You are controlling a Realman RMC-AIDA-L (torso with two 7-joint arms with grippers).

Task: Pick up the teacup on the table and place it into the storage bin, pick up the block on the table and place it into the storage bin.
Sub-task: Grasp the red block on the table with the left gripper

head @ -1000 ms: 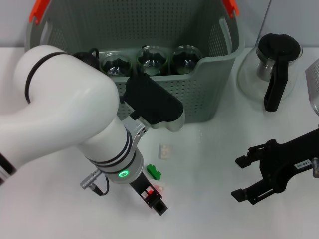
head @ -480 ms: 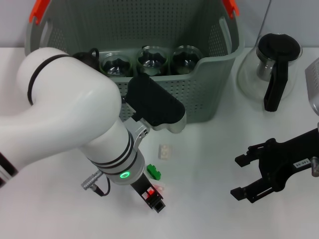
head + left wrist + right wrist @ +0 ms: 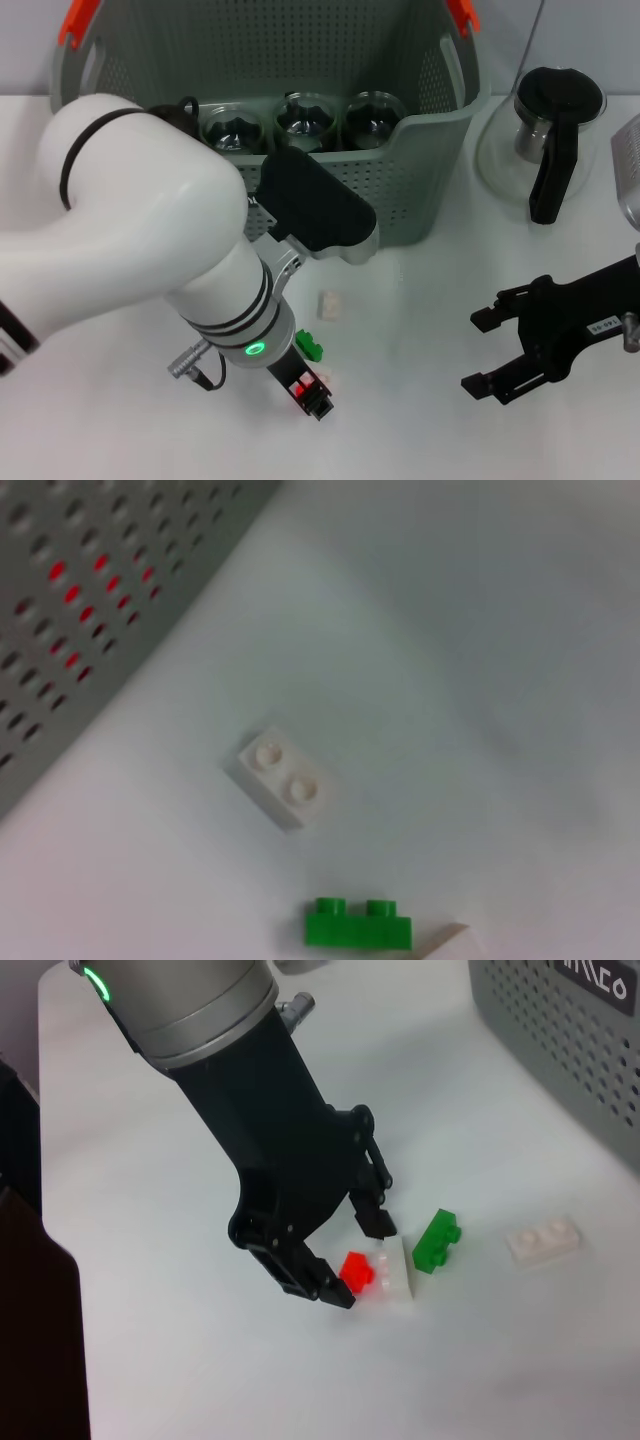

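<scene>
The grey-green storage bin (image 3: 400,190) stands at the back with three glass teacups (image 3: 302,118) inside; no teacup shows on the table. My left gripper (image 3: 305,388) is low over the table, its fingers (image 3: 335,1293) open on either side of a red block (image 3: 357,1270) that lies against a white block (image 3: 397,1276). A green block (image 3: 309,346) and a flat white block (image 3: 331,304) lie just beyond; both show in the left wrist view: green (image 3: 358,925), white (image 3: 283,790). My right gripper (image 3: 484,352) hovers open and empty at the right.
A glass pot with a black lid (image 3: 555,130) stands right of the bin. A metal object (image 3: 628,170) sits at the right edge. The bin's perforated wall (image 3: 80,610) is close behind the blocks; its black label (image 3: 595,978) faces the right wrist camera.
My left arm has shifted slightly, with the gripper staying around the red block. The right gripper and the blocks have barely moved.
</scene>
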